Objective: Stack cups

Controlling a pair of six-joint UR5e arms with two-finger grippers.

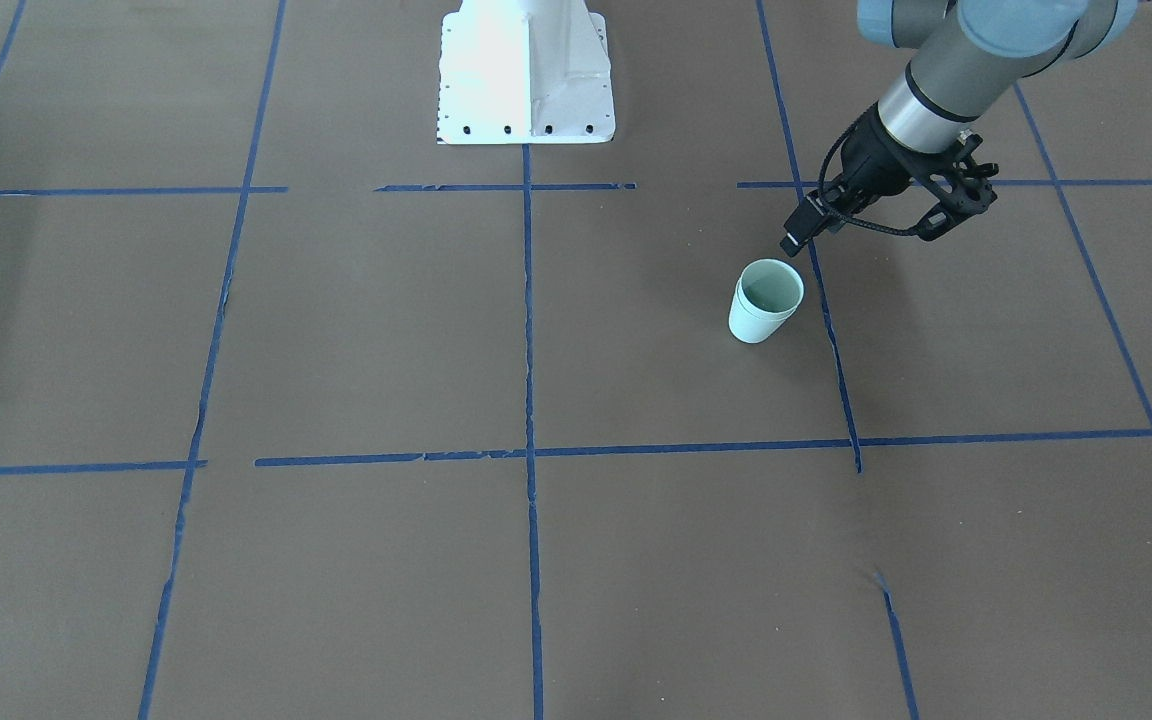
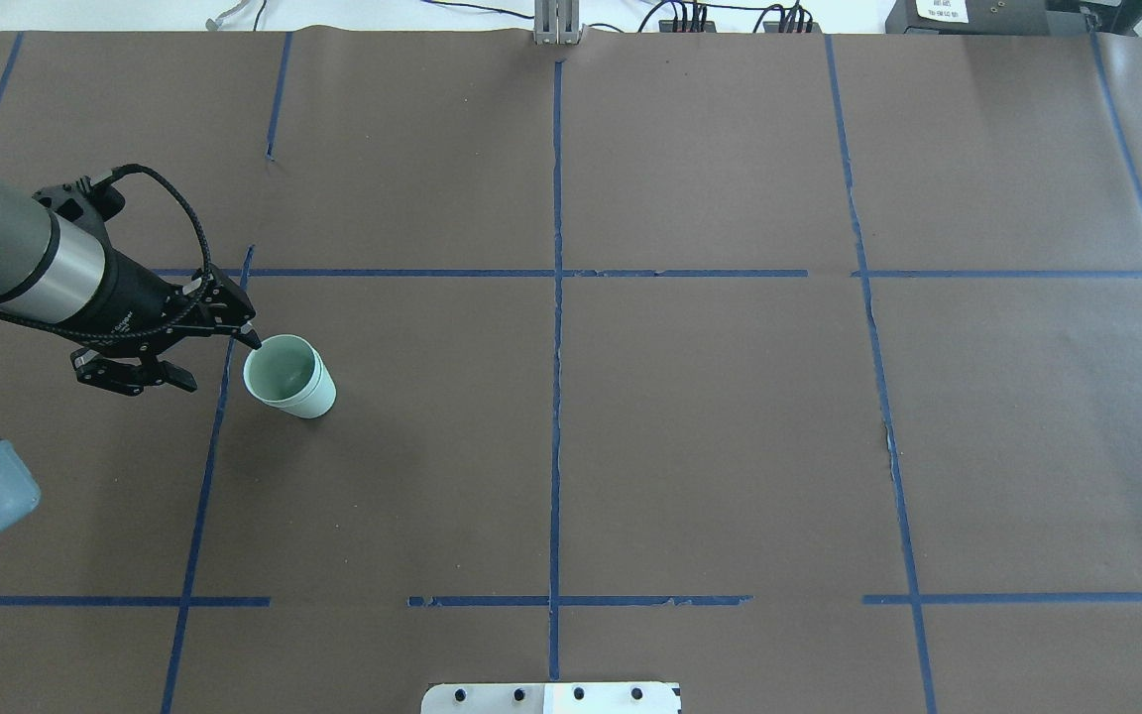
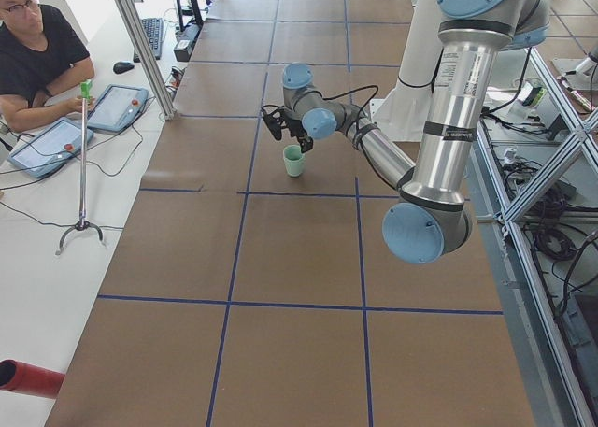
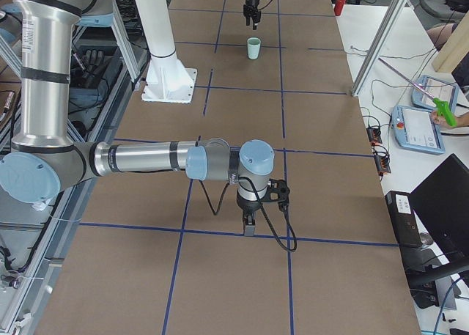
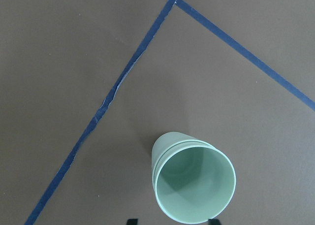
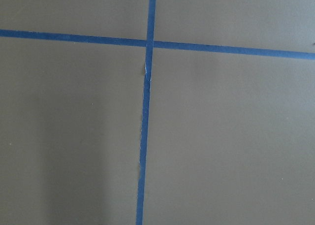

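The two pale mint-green cups point(image 1: 766, 300) stand nested, one inside the other, upright on the brown table; a double rim shows in the left wrist view point(image 5: 194, 185). They also show in the overhead view point(image 2: 288, 375) and both side views point(image 3: 294, 160) point(image 4: 253, 48). My left gripper point(image 2: 222, 363) is open and empty, just above and beside the cups, on the robot's left side of the table point(image 1: 859, 238); its fingertips point(image 5: 130, 220) flank the rim at the bottom of the left wrist view. My right gripper point(image 4: 253, 225) hangs low over bare table far from the cups; I cannot tell if it is open.
Blue tape lines point(image 2: 556, 297) divide the brown table into squares. The white robot base point(image 1: 526, 70) stands at the robot's edge. An operator point(image 3: 37, 53) with tablets sits beyond the table's end, near a thin stand point(image 3: 82, 165).
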